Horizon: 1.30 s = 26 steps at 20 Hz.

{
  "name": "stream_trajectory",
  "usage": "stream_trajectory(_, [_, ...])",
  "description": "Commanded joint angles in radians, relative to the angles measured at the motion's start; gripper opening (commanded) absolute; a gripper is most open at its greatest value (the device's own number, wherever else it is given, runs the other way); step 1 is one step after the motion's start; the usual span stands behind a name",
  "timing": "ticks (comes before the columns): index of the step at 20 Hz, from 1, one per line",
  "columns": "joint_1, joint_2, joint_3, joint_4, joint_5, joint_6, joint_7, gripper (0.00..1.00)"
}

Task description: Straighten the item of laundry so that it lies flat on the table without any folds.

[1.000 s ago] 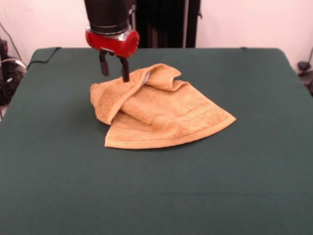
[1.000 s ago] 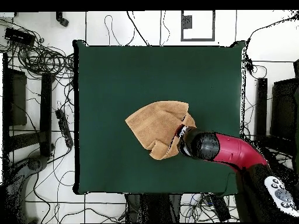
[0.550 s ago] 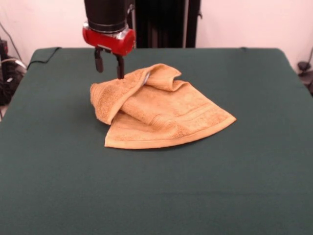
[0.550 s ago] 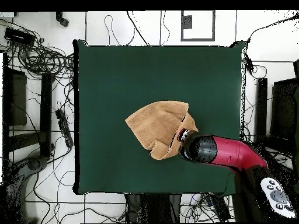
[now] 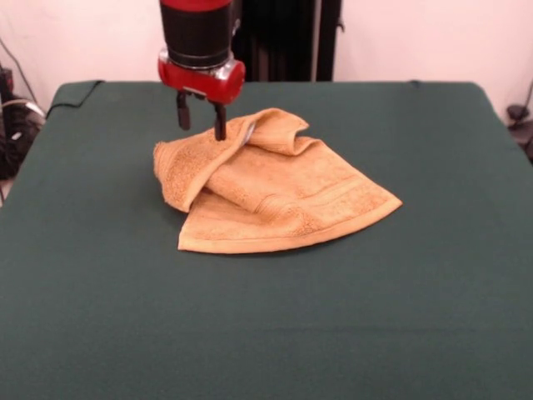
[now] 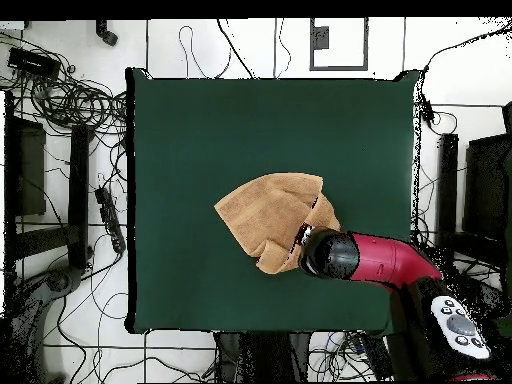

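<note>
Currently the gripper (image 5: 200,122) is hanging over the far left part of the towel (image 5: 275,187) with its two fingers (image 5: 220,125) standing apart and nothing between them; the tip of one is overlapping the raised fold in the front view, though whether it is touching the cloth cannot be told. Outward from the fingers, the towel is lying near the middle of the table (image 5: 100,317), bunched into a rough wedge with its far part folded over the lower layer and a ridge standing up along the left side. From above, the arm (image 6: 385,262) is covering the towel's edge on the robot's side, so the grip point is hidden there. Several risks are following from this layout, as a judgement. Closing on the ridge is likely to catch two layers together, and pulling would then drag the whole bundle rather than open it. Descending beside the fold risks pinching only the green cloth surface.
</note>
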Motion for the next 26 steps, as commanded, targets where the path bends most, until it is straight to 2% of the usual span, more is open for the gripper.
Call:
stream_trajectory(1, [0.055, 0.068, 0.059, -0.049, 0.043, 0.009, 0.078, 1.0])
stream_trajectory(12, [0.085, 0.115, 0.05, -0.088, 0.062, -0.022, 0.11, 1.0])
stream_trajectory(26, [0.085, 0.124, 0.09, -0.071, 0.104, -0.049, 0.113, 1.0])
